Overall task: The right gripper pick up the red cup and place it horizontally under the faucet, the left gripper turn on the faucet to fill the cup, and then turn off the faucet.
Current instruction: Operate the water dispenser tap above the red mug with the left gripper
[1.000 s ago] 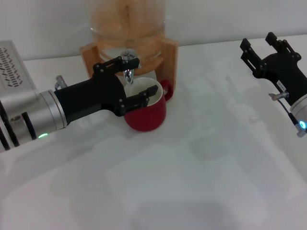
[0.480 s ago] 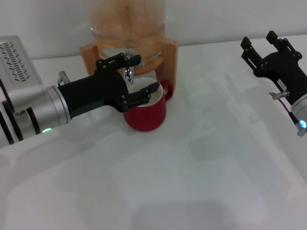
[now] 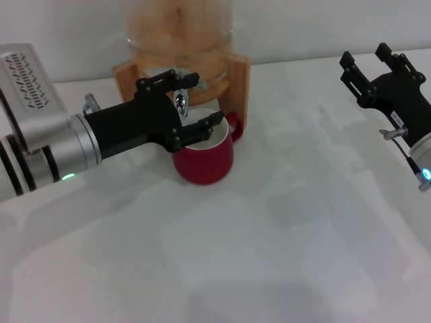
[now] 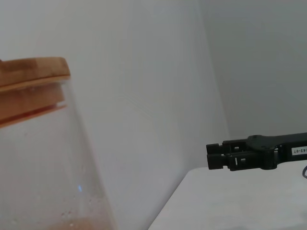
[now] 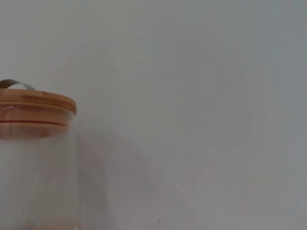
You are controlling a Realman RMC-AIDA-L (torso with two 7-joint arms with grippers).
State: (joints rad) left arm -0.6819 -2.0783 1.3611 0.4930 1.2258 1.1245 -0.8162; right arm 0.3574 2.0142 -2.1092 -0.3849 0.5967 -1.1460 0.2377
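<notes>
Left hand reaching level, spread around faucet; right hand raised, open, empty.

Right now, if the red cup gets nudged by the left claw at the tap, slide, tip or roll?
Probably slides: the red cup looks glossy and stands upright on a smooth white table. Tipping seems unlikely, since it is squat and wide. Likely rigid but chip-prone ceramic; the left gripper at the faucet has one finger over its rim.
</notes>
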